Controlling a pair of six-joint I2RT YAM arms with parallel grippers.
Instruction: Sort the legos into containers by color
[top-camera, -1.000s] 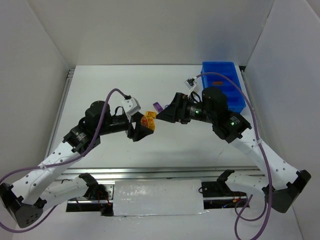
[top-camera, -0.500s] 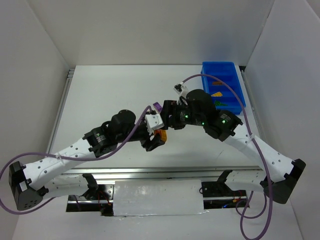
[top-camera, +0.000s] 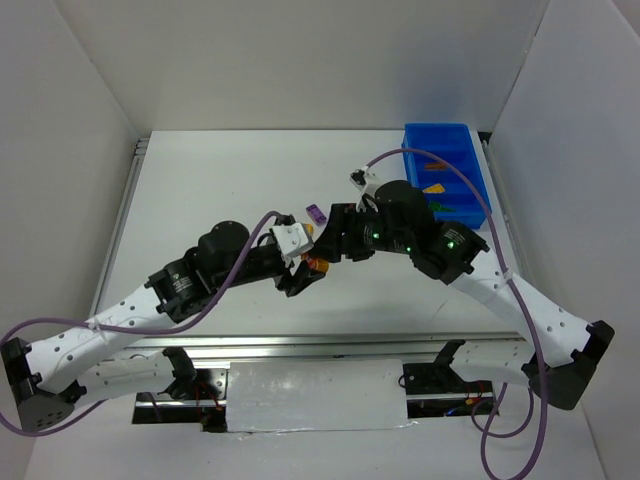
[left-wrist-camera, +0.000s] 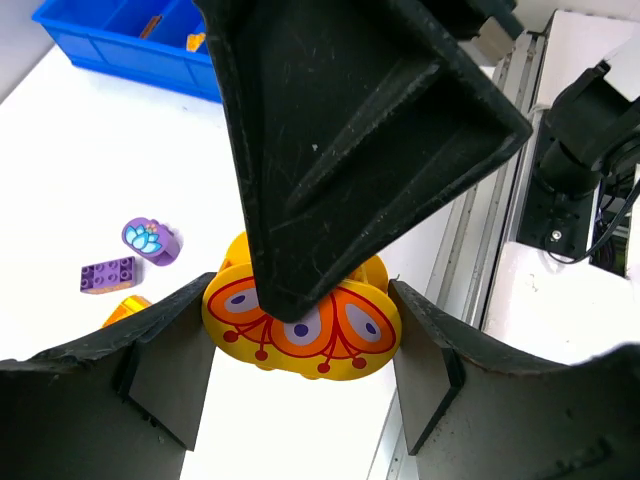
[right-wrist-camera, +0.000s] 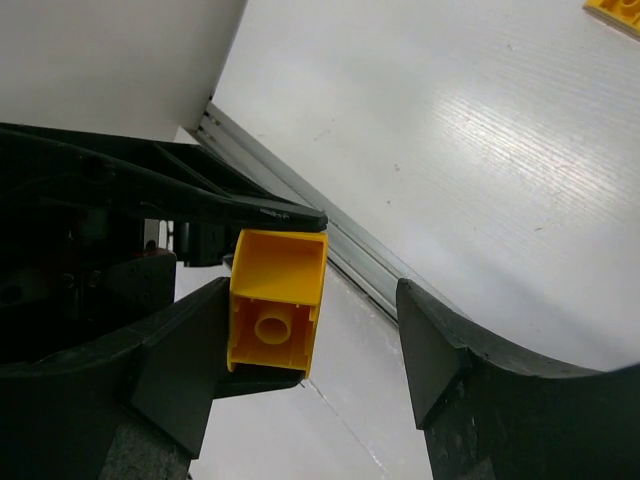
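My left gripper (top-camera: 308, 268) (left-wrist-camera: 300, 300) is shut on a yellow lego with an orange butterfly print (left-wrist-camera: 300, 325), held above the table's middle. My right gripper (top-camera: 335, 232) (right-wrist-camera: 315, 300) is open, its jaws on either side of that same yellow lego (right-wrist-camera: 275, 300). Its hollow underside faces the right wrist camera; one finger stands apart. Two purple legos (left-wrist-camera: 150, 238) (left-wrist-camera: 108, 273) and an orange one (left-wrist-camera: 125, 308) lie on the table. The blue tray of containers (top-camera: 440, 130) (left-wrist-camera: 110, 50) stands at the back right.
The tray holds orange, yellow and green pieces (top-camera: 434, 187). A purple lego (top-camera: 316, 213) lies just behind the grippers. A yellow piece (right-wrist-camera: 615, 12) shows at the right wrist view's top corner. White walls surround the table; a metal rail (right-wrist-camera: 300, 205) runs along its edge.
The left gripper has carried the yellow lego right and towards the near edge. The right gripper has come down a little and now has its jaws around the lego.
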